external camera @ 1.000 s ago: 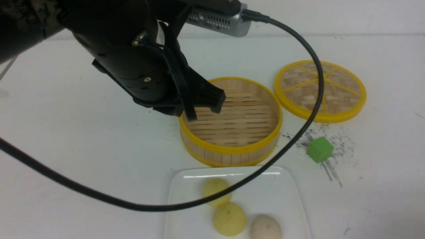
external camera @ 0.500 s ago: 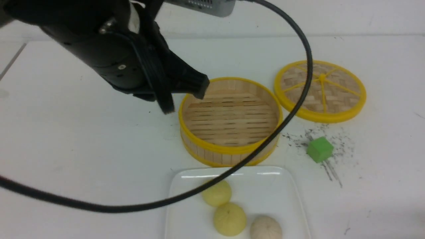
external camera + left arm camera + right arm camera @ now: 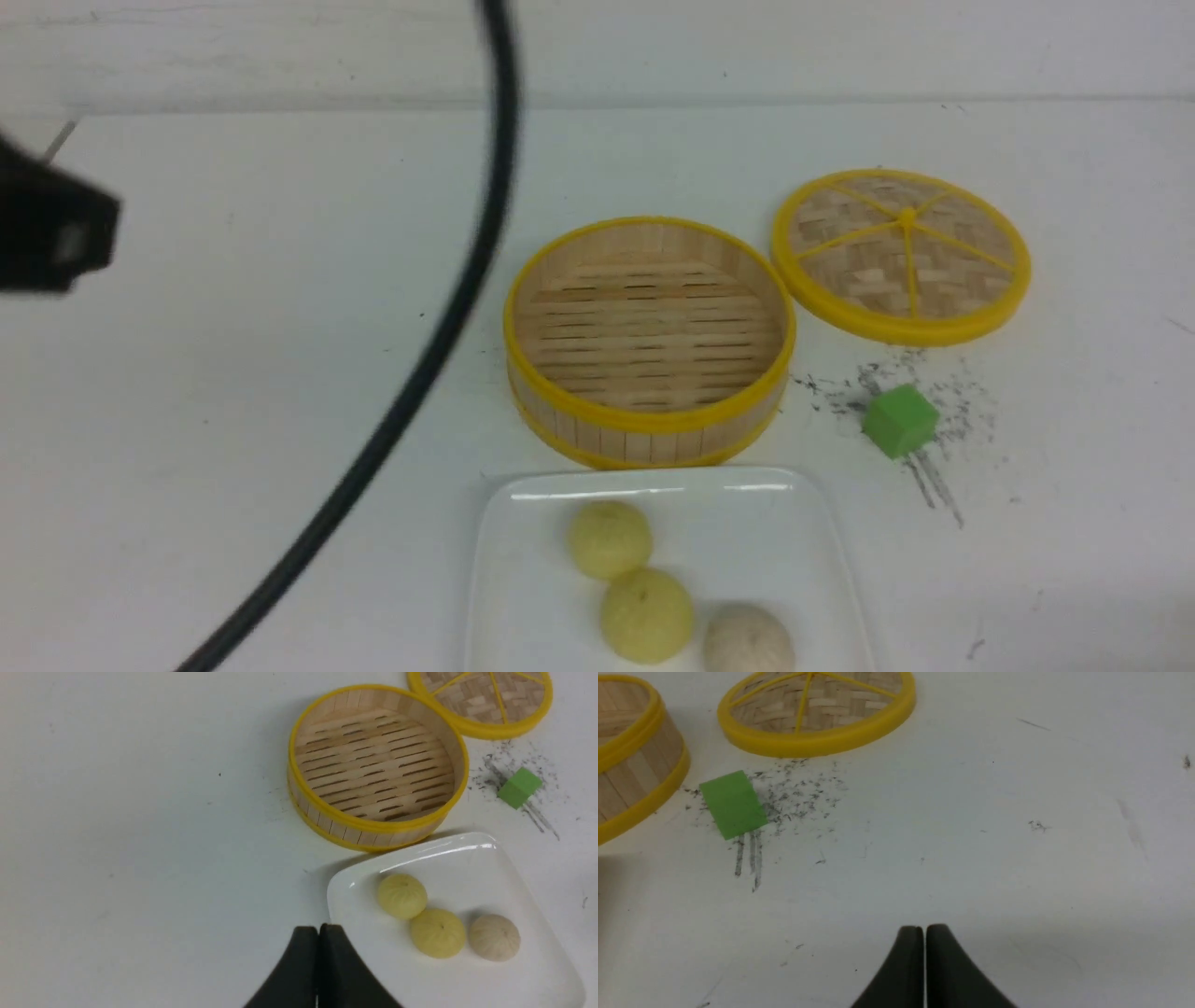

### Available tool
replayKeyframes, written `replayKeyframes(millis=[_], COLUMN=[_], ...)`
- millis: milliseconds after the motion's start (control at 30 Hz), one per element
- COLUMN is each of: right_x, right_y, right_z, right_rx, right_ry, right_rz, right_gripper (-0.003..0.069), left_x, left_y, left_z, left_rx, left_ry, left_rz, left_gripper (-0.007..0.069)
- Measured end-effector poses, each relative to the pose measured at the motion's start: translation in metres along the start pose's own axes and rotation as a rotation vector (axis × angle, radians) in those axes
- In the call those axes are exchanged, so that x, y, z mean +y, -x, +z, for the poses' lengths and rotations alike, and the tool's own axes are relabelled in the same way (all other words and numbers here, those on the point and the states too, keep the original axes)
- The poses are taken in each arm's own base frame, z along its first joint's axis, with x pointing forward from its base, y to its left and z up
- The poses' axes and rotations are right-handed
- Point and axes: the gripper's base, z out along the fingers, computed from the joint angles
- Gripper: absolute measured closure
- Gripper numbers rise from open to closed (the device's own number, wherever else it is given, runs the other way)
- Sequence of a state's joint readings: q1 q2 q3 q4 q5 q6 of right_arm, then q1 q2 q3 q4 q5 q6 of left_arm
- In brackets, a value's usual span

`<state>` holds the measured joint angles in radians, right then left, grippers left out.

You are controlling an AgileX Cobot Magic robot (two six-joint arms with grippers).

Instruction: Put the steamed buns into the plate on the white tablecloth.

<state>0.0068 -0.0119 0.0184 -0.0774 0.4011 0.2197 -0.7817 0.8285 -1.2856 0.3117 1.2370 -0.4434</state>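
Note:
Three steamed buns lie in the white plate (image 3: 653, 485) at the front of the white tablecloth (image 3: 233, 373): two pale yellow ones (image 3: 610, 539) (image 3: 646, 615) and a beige one (image 3: 747, 639). The left wrist view shows the same buns (image 3: 402, 895) (image 3: 437, 932) (image 3: 494, 936) in the plate (image 3: 467, 842). My left gripper (image 3: 318, 927) is shut and empty, hanging high to the left of the plate, apart from the buns. My right gripper (image 3: 924, 928) is shut with only a hairline slit between its fingers, over bare cloth, holding nothing.
An empty yellow-rimmed bamboo steamer (image 3: 649, 341) stands behind the plate, its woven lid (image 3: 901, 254) lying flat to its right. A green cube (image 3: 899, 420) sits on scuff marks. A black cable (image 3: 439, 327) hangs across the left. A blurred black arm part (image 3: 51, 238) shows at the left edge.
My left arm has swung from over the steamer's left rim away to the left, almost out of the front view, and its cable followed. The buns have not moved.

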Motion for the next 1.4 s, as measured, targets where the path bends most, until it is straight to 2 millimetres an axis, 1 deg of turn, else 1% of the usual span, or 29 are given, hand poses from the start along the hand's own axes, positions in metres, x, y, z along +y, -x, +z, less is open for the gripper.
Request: replayKeyframes(millis=[33, 100, 133, 200, 267, 333, 367, 400, 433, 467, 500, 567, 767, 833, 1200, 1300, 1400], right_x=[0.0, 0.0, 0.0, 0.0, 0.0, 0.0, 0.0, 0.0, 0.0, 0.0, 0.0, 0.0, 0.0, 0.0, 0.0, 0.0, 0.0], right_y=[0.0, 0.0, 0.0, 0.0, 0.0, 0.0, 0.0, 0.0, 0.0, 0.0, 0.0, 0.0, 0.0, 0.0, 0.0, 0.0, 0.0], right_z=[0.0, 0.0, 0.0, 0.0, 0.0, 0.0, 0.0, 0.0, 0.0, 0.0, 0.0, 0.0, 0.0, 0.0, 0.0, 0.0, 0.0], right_rx=[0.0, 0.0, 0.0, 0.0, 0.0, 0.0, 0.0, 0.0, 0.0, 0.0, 0.0, 0.0, 0.0, 0.0, 0.0, 0.0, 0.0], right_ry=[0.0, 0.0, 0.0, 0.0, 0.0, 0.0, 0.0, 0.0, 0.0, 0.0, 0.0, 0.0, 0.0, 0.0, 0.0, 0.0, 0.0], right_rz=[0.0, 0.0, 0.0, 0.0, 0.0, 0.0, 0.0, 0.0, 0.0, 0.0, 0.0, 0.0, 0.0, 0.0, 0.0, 0.0, 0.0], right_gripper=[0.0627, 0.0624, 0.0622, 0.062, 0.0618, 0.0615, 0.0615, 0.0613, 0.0613, 0.0612, 0.0612, 0.0608, 0.0598, 0.0596, 0.058, 0.0578, 0.0578], left_x=[0.006, 0.012, 0.016, 0.017, 0.015, 0.013, 0.013, 0.009, 0.009, 0.006, 0.006, 0.005, 0.008, 0.009, 0.01, 0.015, 0.025], left_y=[-0.017, -0.039, -0.057, -0.085, -0.107, -0.123, -0.123, -0.133, -0.134, -0.139, -0.139, -0.148, -0.169, -0.172, -0.17, -0.17, -0.17], left_z=[-0.003, -0.003, -0.002, 0.012, 0.031, 0.049, 0.049, 0.064, 0.065, 0.074, 0.075, 0.085, 0.1, 0.102, 0.101, 0.1, 0.092], left_rx=[0.009, 0.033, 0.038, 0.032, -0.003, -0.06, -0.062, -0.117, -0.123, -0.162, -0.165, -0.185, -0.114, -0.095, -0.117, -0.145, -0.223], left_ry=[-0.006, -0.02, -0.038, -0.089, -0.141, -0.185, -0.186, -0.228, -0.232, -0.262, -0.265, -0.286, -0.251, -0.241, -0.235, -0.202, -0.118], left_rz=[-0.026, -0.058, -0.081, -0.103, -0.106, -0.104, -0.104, -0.098, -0.097, -0.094, -0.094, -0.089, -0.063, -0.069, -0.063, -0.051, -0.012], left_gripper=[0.0606, 0.0606, 0.0606, 0.0606, 0.0606, 0.0606, 0.0606, 0.0606, 0.0606, 0.0605, 0.0605, 0.0603, 0.0594, 0.0592, 0.0587, 0.0583, 0.0579])
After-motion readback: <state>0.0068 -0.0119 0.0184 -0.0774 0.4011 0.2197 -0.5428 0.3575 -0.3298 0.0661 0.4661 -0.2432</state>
